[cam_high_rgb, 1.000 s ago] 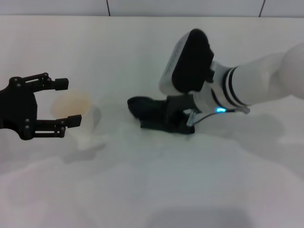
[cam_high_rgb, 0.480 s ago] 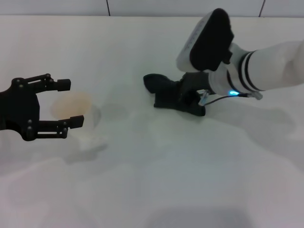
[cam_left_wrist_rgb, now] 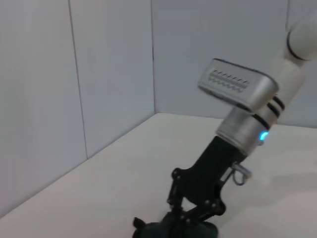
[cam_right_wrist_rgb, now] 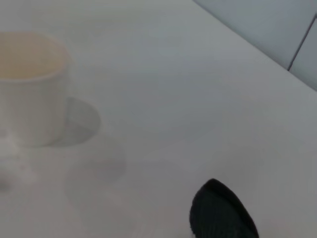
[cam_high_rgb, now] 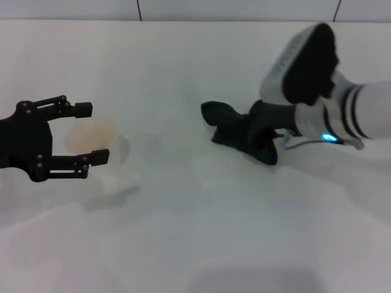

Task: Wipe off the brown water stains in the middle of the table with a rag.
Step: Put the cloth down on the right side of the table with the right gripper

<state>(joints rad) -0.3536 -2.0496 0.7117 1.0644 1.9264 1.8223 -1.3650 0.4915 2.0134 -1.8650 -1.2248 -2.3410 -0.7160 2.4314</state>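
**Right hand on rag, right of the cup; no stain visible**

You've got a plain white counter (cam_high_rgb: 195, 244) filling the head view, with a tiled wall along its far edge.

Right arm (cam_high_rgb: 360, 113) comes in from the right side, well apart from the cup, white with black bands and a blue light lit near the wrist.

Rag (cam_high_rgb: 241, 131): black, lumpy, lying on the counter well to the right of the cup. Its pointed end faces the cup. The right wrist view catches just a dark corner of it (cam_right_wrist_rgb: 220, 213), with the cup across bare counter from it.

Right hand (cam_high_rgb: 266, 137) is down on the rag at the end away from the cup. Its fingers are clamped on the cloth, as the left wrist view shows from the side (cam_left_wrist_rgb: 195, 218).

Left hand (cam_high_rgb: 88, 133) hovers above the cup, fingers spread wide, one on the far side of the rim and one on the near side, not closed on it.

Cup (cam_high_rgb: 98, 146): opaque white, pale tan inside, upright.

Brown stain: you can't make out one on the counter anywhere between cup and rag.
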